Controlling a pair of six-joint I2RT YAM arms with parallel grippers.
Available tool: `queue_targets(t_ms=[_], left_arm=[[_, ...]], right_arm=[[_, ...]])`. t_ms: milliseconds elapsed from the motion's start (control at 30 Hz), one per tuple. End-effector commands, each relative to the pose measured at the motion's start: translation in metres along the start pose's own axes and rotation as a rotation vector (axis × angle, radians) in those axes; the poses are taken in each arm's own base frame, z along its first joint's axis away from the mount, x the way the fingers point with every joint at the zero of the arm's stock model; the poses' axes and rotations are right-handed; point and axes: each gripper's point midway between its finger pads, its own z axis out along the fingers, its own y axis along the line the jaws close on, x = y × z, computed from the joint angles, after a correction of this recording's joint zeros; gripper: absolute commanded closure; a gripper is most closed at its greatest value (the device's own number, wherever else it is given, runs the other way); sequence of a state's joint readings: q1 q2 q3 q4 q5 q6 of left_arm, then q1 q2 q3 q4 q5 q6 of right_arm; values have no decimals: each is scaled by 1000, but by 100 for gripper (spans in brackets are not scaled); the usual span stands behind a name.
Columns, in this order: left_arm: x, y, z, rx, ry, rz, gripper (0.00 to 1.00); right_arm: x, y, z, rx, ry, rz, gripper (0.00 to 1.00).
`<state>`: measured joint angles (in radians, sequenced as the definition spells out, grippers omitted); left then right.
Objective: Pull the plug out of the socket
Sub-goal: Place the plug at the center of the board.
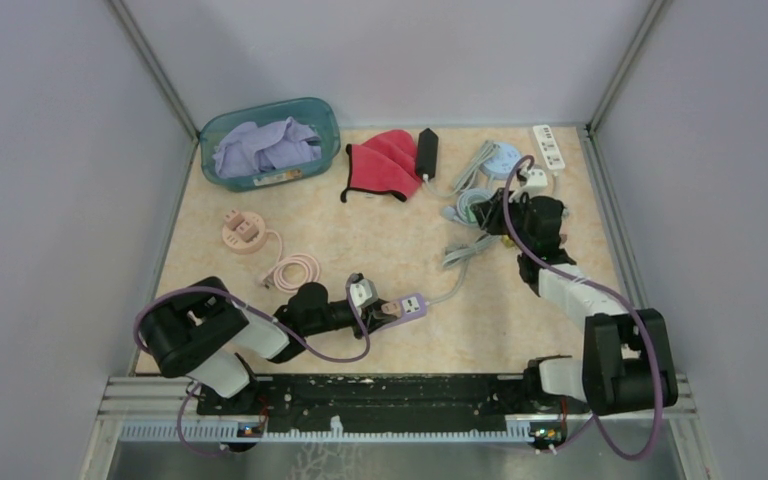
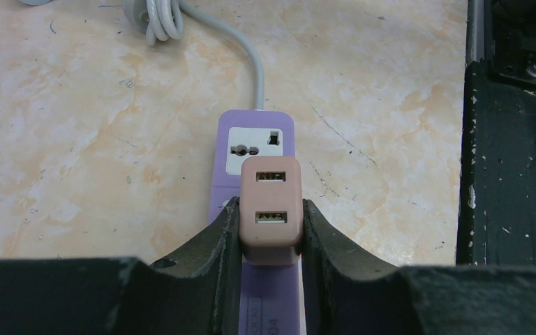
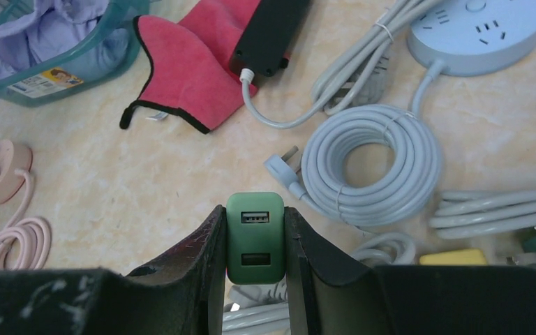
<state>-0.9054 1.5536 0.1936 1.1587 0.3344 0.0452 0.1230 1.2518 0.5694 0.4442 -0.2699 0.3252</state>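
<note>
Cord bundle point(image 2: 160, 17) beyond pink plug point(image 2: 271, 209), purple socket point(image 2: 220, 174)

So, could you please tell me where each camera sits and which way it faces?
Top external: fixed above and behind the bases, looking down on the table; both arms, left tool and right tool, show.
Left wrist: on that arm, looking along its fingers at the pink plug in the purple strip.
Right wrist: looking past its fingers, closed on a green plug, toward the red cloth.
Shared: top and left wrist show the pink plug; top and right wrist, the red cloth.
</note>
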Motion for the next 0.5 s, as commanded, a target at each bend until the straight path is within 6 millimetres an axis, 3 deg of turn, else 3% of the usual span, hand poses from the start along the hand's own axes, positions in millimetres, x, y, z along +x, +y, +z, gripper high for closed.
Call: queue_targets(t_ms=[0, 100, 300, 467], left_arm=[[22, 2, -6, -19, 83, -31, 100], [22, 2, -6, -18, 89, -26, 100], [22, 2, -9, -17, 89, -20, 100], [21, 1, -9, -14, 76, -21, 100]], right_arm=[[-25, -5, 7, 20, -112, 41, 98], [-19, -1, 14, -19, -71, 18, 98], [8, 56, 35, -442, 163, -32, 93], [25, 56, 73, -443, 286, 30, 93]])
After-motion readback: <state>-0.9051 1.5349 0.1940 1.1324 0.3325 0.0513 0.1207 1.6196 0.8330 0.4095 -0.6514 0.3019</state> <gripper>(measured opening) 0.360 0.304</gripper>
